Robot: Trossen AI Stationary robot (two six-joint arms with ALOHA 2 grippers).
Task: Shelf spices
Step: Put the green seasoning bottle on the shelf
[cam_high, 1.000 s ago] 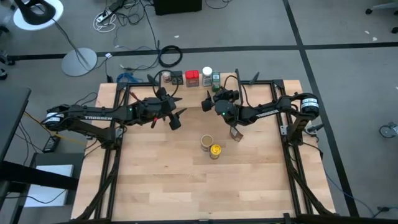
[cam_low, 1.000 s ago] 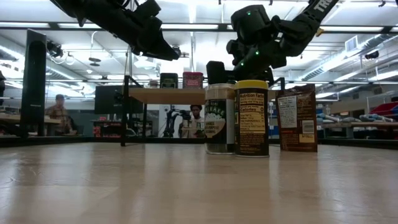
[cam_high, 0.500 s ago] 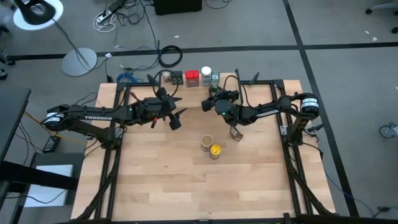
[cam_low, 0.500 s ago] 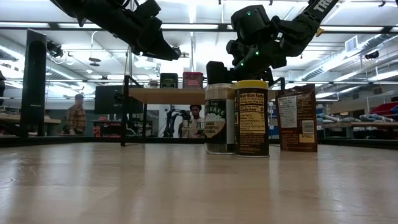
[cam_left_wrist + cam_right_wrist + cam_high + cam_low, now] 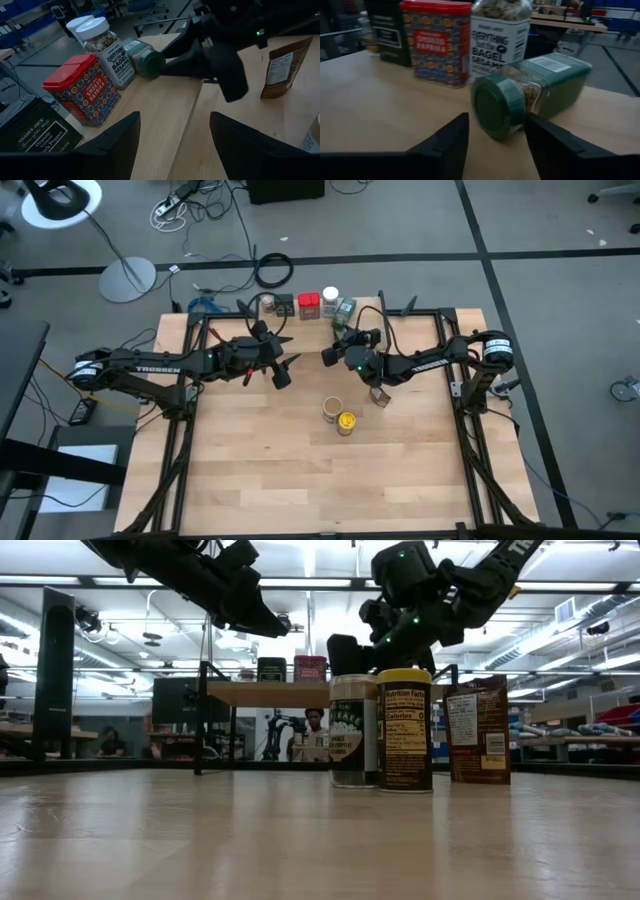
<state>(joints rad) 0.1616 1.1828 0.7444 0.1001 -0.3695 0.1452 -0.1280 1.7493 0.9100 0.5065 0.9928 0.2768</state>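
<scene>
My left gripper [image 5: 280, 368] hangs over the table short of the shelf [image 5: 150, 105], jaws well apart and holding nothing.

Along the shelf's board I read a dark tin [image 5: 30, 135], a red tin [image 5: 82, 90] and a white-lidded jar [image 5: 107, 52], all upright. Just beyond them the green jar [image 5: 530, 92] is tipped onto its side, lid toward my right arm and body angled off behind it.

My right gripper [image 5: 496, 120] is at that jar, jaws part open and opening again, with the lid just beyond the fingertips.

I judge the jar light, rigid and smooth-walled, its loose contents free to shift when it tilts. Held by the round lid alone it can swivel between the fingers or roll along the board. I would rather take it across the squarer body, near the middle, and set it upright before letting go.

Out on the table stand a brown-capped jar [image 5: 353, 730] and a yellow-lidded jar [image 5: 404, 728], touching, with a brown pouch [image 5: 477, 730] just beside them, none shelved yet.

Against a second ago, the green jar stood upright beside the white-lidded one and my right jaws were wider. They have since drawn in, the wrist has shifted a little, and the jar has gone over. The left arm has not moved.
</scene>
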